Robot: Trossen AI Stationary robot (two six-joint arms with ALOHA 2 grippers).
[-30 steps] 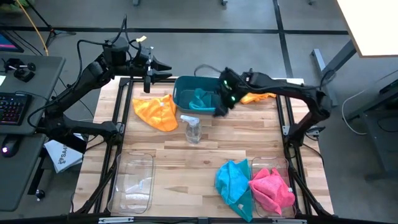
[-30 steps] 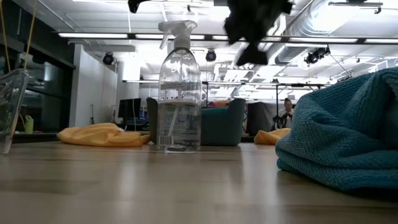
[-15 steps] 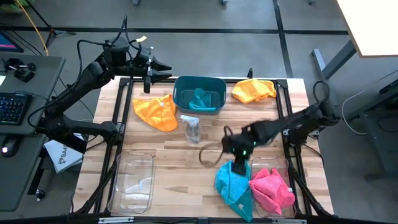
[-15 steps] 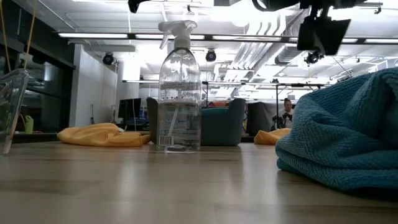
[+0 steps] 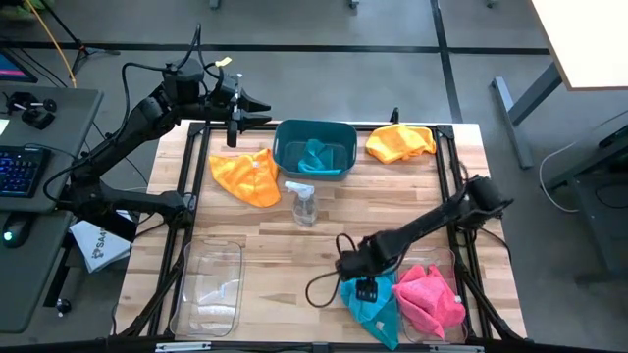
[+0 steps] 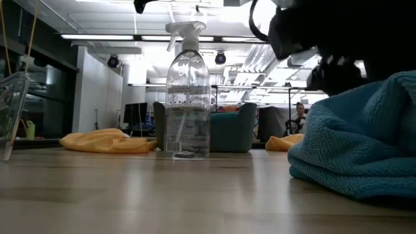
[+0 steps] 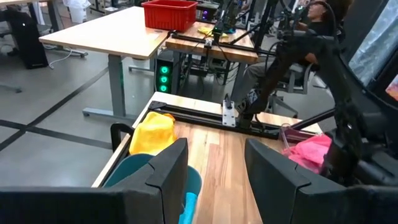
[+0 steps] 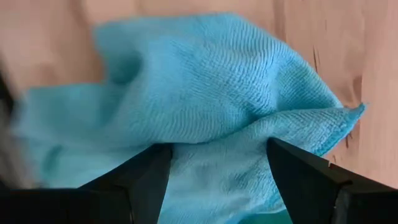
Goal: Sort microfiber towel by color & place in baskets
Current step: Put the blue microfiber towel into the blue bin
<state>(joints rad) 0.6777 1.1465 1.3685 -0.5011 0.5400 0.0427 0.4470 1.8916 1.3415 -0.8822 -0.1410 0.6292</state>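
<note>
A blue towel lies crumpled on the table near its near edge, beside the right clear basket, which holds a pink towel. My right gripper is low over the blue towel, pointing down and open, one finger on either side of a raised fold. The dark teal tub at the far side holds a teal towel. Two orange towels lie flat beside the tub. My left gripper waits open above the far left corner. My right gripper comes at the blue towel from above, its open fingers straddling a raised fold near the towel's corner. I cannot tell whether the fingers touch the cloth. The towel lies slack on the table.
A clear spray bottle stands upright mid-table in front of the teal tub. The left clear basket sits at the near left corner. Bare wood lies between the two clear baskets. A person sits in the room beyond the far edge.
My right arm has swung from over the teal tub at the far side toward the near edge and has come down onto the blue towel. The towels and the bottle have stayed where they were.
</note>
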